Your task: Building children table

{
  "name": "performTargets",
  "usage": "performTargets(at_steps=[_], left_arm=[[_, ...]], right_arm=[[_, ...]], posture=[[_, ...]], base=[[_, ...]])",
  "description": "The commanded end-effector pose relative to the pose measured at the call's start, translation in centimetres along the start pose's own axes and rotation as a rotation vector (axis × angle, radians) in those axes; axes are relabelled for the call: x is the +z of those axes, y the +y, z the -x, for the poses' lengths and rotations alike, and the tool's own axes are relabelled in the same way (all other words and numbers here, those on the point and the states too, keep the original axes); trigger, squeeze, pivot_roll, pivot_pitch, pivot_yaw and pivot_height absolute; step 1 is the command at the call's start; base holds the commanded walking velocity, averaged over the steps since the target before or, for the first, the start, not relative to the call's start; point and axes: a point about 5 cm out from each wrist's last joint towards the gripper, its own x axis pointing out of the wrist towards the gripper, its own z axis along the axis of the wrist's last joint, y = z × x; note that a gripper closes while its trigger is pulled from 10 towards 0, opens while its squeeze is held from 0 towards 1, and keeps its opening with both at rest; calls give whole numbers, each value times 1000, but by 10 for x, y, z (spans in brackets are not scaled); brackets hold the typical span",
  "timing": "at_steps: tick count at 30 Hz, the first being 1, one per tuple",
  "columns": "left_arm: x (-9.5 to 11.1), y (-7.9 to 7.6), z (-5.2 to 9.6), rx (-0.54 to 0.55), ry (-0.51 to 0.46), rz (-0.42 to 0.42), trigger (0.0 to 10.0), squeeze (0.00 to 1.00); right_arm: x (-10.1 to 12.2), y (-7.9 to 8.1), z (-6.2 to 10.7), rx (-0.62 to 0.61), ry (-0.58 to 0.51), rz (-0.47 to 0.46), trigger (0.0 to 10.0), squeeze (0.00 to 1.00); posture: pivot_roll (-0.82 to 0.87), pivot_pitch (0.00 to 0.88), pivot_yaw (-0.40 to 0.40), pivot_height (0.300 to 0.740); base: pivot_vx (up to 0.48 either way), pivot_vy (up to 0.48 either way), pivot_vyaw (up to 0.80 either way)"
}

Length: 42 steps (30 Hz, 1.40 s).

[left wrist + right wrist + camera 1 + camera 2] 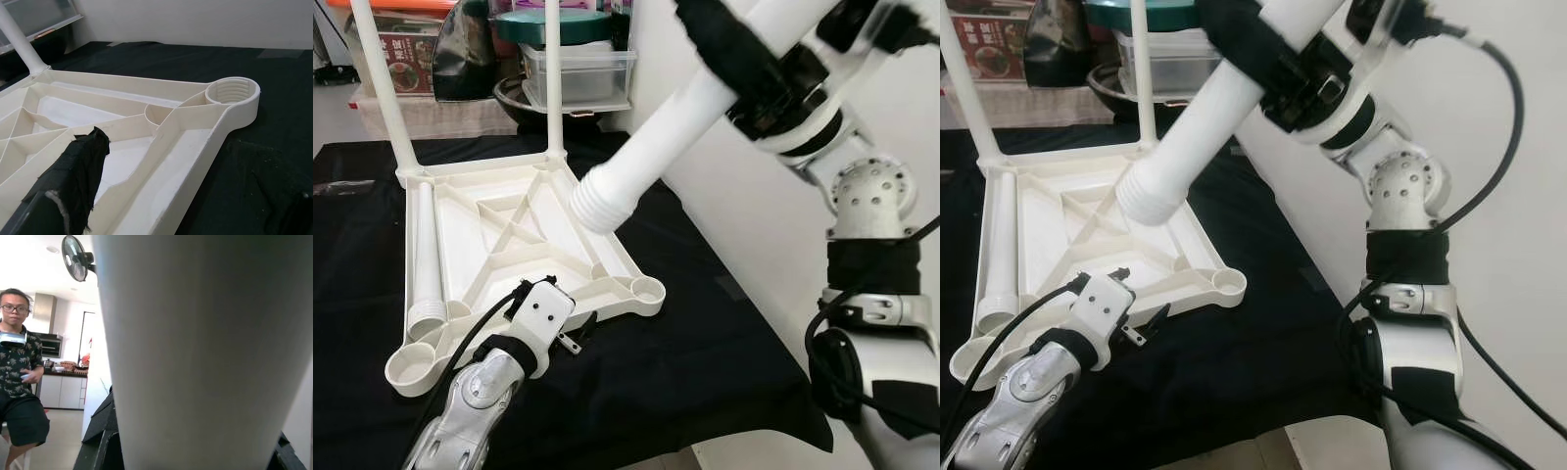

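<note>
The cream table top [509,225] lies upside down on a black cloth. Two white legs [382,88] [553,78] stand screwed into its far corners. A third leg [426,255] lies loose inside its left side. My right gripper [744,59] is shut on a fourth leg [646,147], held slanted in the air with its threaded end [597,206] hanging over the top's right half. The near right socket [648,289] and the near left socket [411,364] are empty. My left gripper [576,333] is open at the top's near rim, one taped finger [73,181] over the ribs.
Plastic boxes [578,69] and other clutter stand behind the table. A white wall [744,215] runs close along the right. The black cloth's edge [754,392] drops off at the near right. A person [17,362] sits across the room under a fan [73,257].
</note>
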Motion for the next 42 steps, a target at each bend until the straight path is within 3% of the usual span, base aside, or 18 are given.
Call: performTargets(at_steps=[1,21,25,27,29,30,31,33,34,40,41,42], left_arm=[[0,-4,0,-24,-6,-3,10000,0],[-1,-4,0,-43,-3,-11,10000,0],[-2,-3,1,-42,3,-18,10000,0],[-2,-3,1,-42,3,-18,10000,0],[-4,0,4,-34,11,-23,10000,0],[-4,0,4,-34,11,-23,10000,0],[-6,3,7,-20,22,-23,10000,0],[-6,3,7,-20,22,-23,10000,0],[-11,9,12,4,43,-23,10000,0],[-13,12,16,15,54,-22,10000,0],[-18,16,21,48,74,-23,10000,0],[-18,16,21,48,74,-23,10000,0]], right_arm=[[0,5,-2,21,23,5,0,0],[-13,1,7,-46,73,15,0,0],[-37,-17,17,-248,269,164,0,0],[-37,-17,17,-248,269,164,0,0],[-68,-30,35,-394,524,303,0,0],[-68,-30,35,-394,524,303,0,0],[-85,-34,47,-453,647,360,0,0],[-85,-34,47,-453,647,360,0,0],[-110,-37,63,-524,809,470,0,0],[-122,-39,69,-578,844,525,0,0],[-144,-37,79,-648,855,588,0,0],[-144,-37,79,-648,855,588,0,0]], posture=[[138,0,-105,740],[146,0,-98,740],[148,0,-95,740],[148,0,-95,740],[153,0,-93,740],[153,0,-93,740],[152,0,-92,740],[152,0,-92,740],[154,0,-94,740],[156,0,-94,740],[171,0,-99,740],[171,0,-99,740]], base=[[0,0,0],[0,0,0],[0,0,0],[0,0,0],[0,0,0],[0,0,0],[0,0,0],[0,0,0],[0,0,0],[0,0,0],[0,0,0],[0,0,0]])
